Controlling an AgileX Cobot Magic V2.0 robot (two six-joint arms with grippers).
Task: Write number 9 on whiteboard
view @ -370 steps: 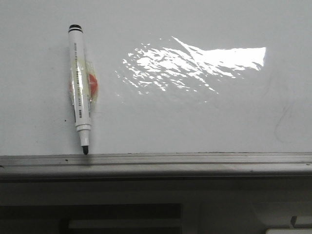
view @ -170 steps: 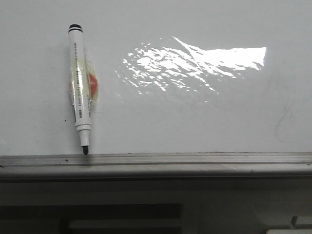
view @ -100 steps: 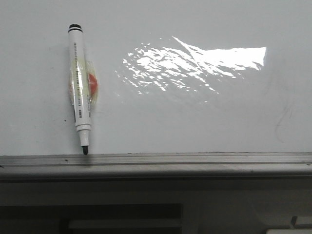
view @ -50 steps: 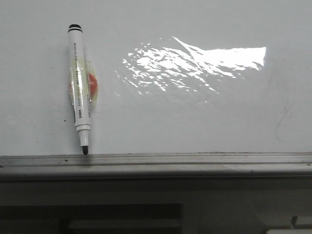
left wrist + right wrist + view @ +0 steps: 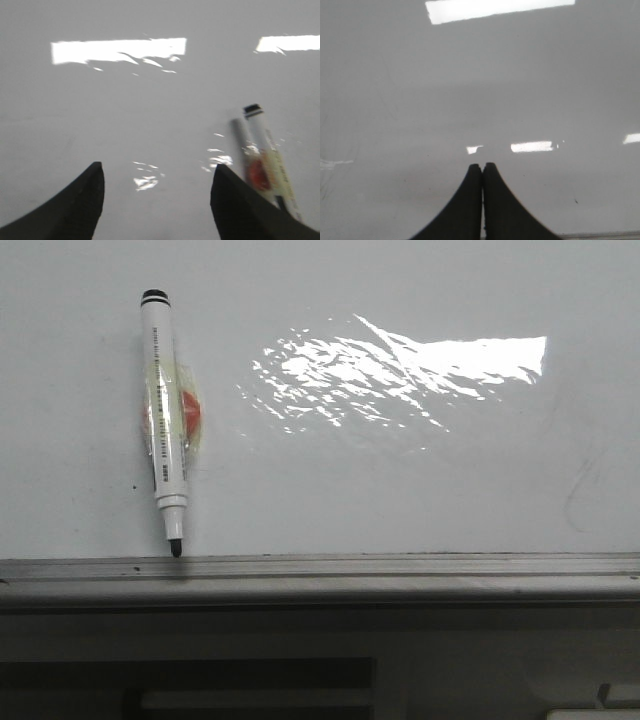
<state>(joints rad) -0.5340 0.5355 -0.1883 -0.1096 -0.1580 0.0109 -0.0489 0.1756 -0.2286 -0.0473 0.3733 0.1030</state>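
From the front, the marker point(image 5: 165, 425) is lying on the whiteboard point(image 5: 400, 480) with its cap end away from the robot and its bare black tip down by the grey rail point(image 5: 320, 567). An orange pad under tape is sitting at its middle, probably to give the jaws something to pinch. No number 9 is showing yet, only a faint grey smudge at the right. Neither arm is appearing here.

The left wrist view is adding what the front lacks: the left gripper point(image 5: 157, 195) is hanging over the board with its jaws spread wide and holding nothing, the marker point(image 5: 267, 160) just beside one finger, though blur is making the gap hard to judge.

The right wrist view is showing the right gripper point(image 5: 482, 172) with jaws pressed together, empty, over bare board.
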